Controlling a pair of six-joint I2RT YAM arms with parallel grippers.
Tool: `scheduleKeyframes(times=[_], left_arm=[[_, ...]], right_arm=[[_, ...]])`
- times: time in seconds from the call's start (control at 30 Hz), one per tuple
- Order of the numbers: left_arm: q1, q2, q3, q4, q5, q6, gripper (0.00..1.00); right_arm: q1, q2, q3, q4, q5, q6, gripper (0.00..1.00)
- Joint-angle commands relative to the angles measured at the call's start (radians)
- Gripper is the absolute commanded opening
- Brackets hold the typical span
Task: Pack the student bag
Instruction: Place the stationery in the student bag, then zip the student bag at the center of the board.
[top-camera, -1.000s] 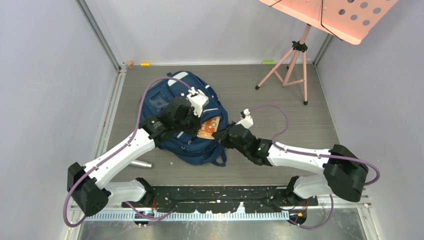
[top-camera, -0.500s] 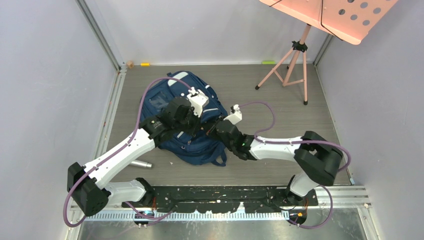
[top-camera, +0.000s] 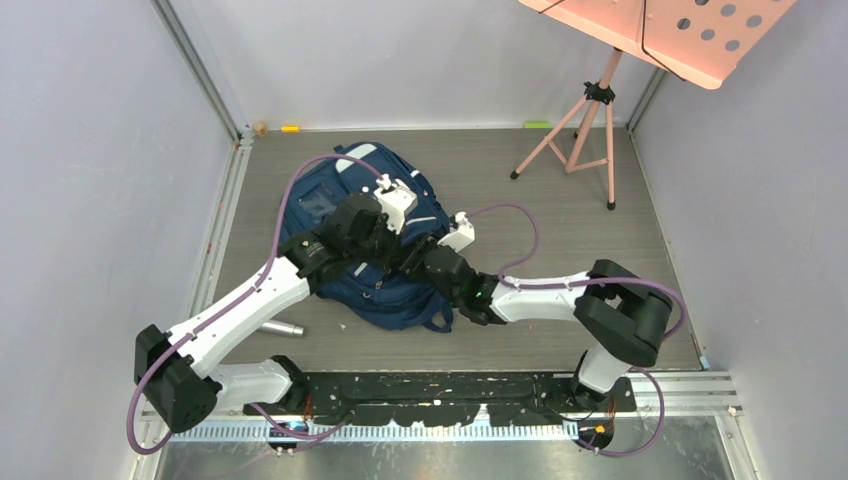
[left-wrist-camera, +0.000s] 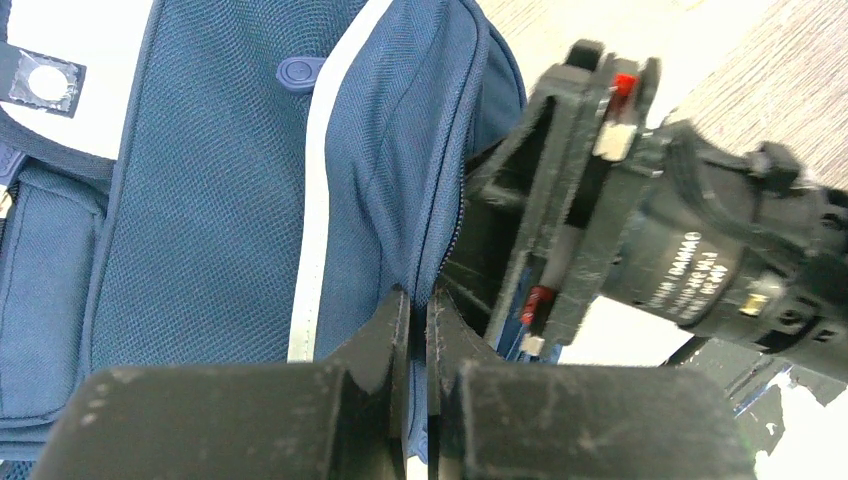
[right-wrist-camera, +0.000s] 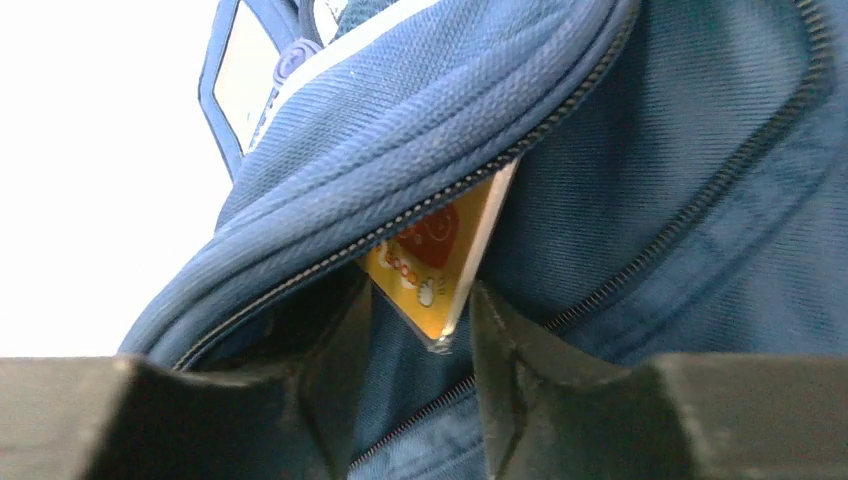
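Note:
The navy student bag (top-camera: 330, 200) lies flat at the centre left of the floor. My left gripper (top-camera: 392, 252) is shut on the fabric edge of the bag's zip opening (left-wrist-camera: 420, 305) and holds it up. My right gripper (top-camera: 415, 262) reaches into that opening from the right. In the right wrist view its fingers (right-wrist-camera: 420, 300) stand apart. Between them pokes the corner of an orange-yellow book (right-wrist-camera: 435, 260), tucked under the bag's raised lip (right-wrist-camera: 400, 170) and touched by neither pad. The left wrist view shows the right gripper's black body (left-wrist-camera: 600, 230) at the opening.
A silver cylinder (top-camera: 283, 327) lies on the floor left of the bag's near end. A pink music stand (top-camera: 590, 120) on a tripod occupies the back right. Small yellow (top-camera: 290, 128) and green (top-camera: 537, 124) bits lie along the back wall.
My right arm pushed left into the bag's opening with the orange book, which no longer shows from above. Its jaws then opened off the book. The left arm has held still.

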Motion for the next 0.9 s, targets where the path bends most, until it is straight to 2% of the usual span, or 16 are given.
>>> scheduleKeyframes(times=[0.0,0.2,0.33,0.53,0.6,0.73,0.8,0.87], left_arm=[[-0.011,-0.016,0.031,0.093,0.068,-0.006,0.00],[-0.011,0.004,0.034,0.089,0.064,-0.011,0.00],[-0.011,0.030,0.045,0.089,0.121,-0.045,0.02],[-0.011,0.109,0.020,0.142,0.312,-0.185,0.27],[-0.011,0.114,-0.010,0.158,0.331,-0.217,0.40],[-0.011,0.010,-0.089,0.228,0.311,-0.281,0.72],[-0.011,-0.085,-0.114,0.229,0.252,-0.294,0.85],[-0.002,-0.156,-0.124,0.177,0.151,-0.312,0.92]], right_arm=[[0.018,-0.142,-0.024,-0.139,0.112,-0.072,0.50],[0.050,-0.360,-0.164,-0.320,0.221,-0.109,0.65],[0.050,-0.501,-0.218,-0.428,0.271,-0.114,0.67],[0.052,-0.685,-0.249,-0.544,0.310,-0.156,0.66],[0.058,-0.726,-0.258,-0.544,0.303,-0.197,0.67],[0.104,-0.752,-0.251,-0.546,0.277,-0.256,0.66],[0.146,-0.732,-0.241,-0.533,0.285,-0.274,0.67],[0.197,-0.691,-0.222,-0.517,0.311,-0.292,0.67]])
